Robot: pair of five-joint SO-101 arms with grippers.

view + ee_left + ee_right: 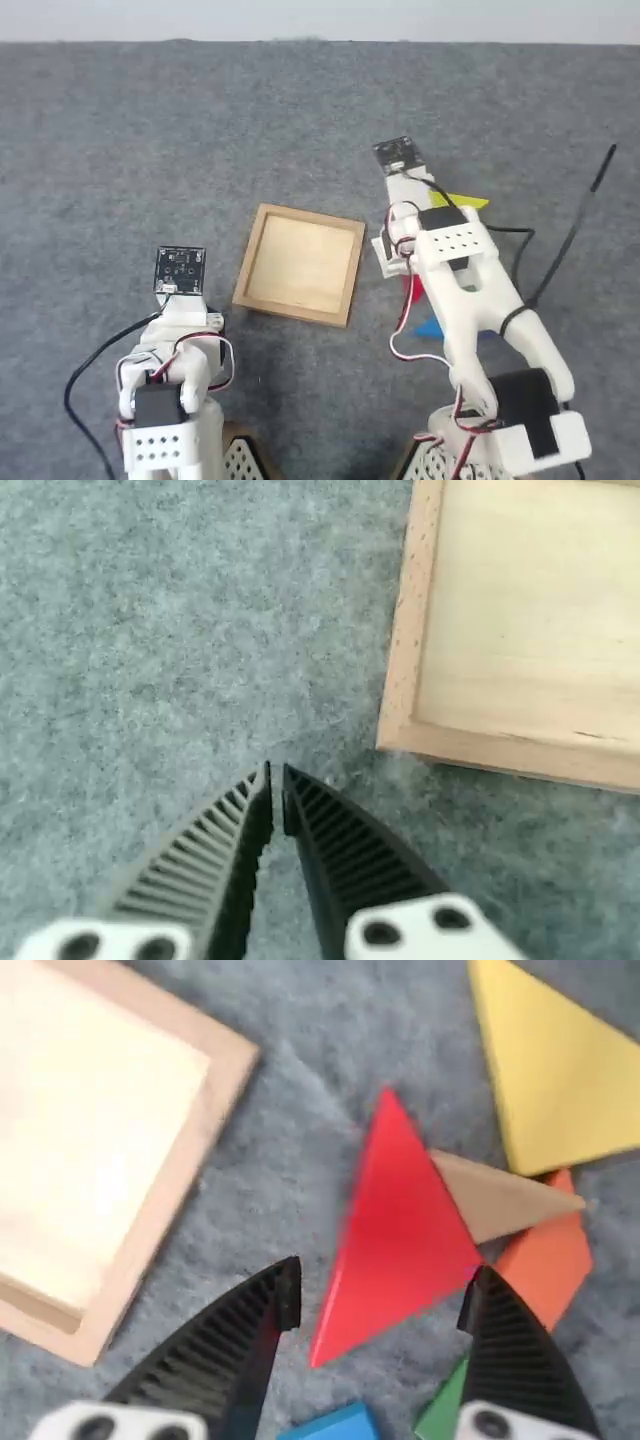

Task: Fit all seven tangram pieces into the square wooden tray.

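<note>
1 grey, felt-like mat [150,130] covers the table in all 3 views; its nap is fibrous and uniform. Along the mat's far edge, 1 pale band [320,18] runs across the high view. 1 thin black line [605,165], possibly a cable, lies on the mat's right side.

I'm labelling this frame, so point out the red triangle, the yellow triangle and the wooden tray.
red triangle [400,1230], right wrist view, middle of its face.
yellow triangle [560,1070], right wrist view, middle of its face.
wooden tray [165,1200], right wrist view, on its rim.
</note>
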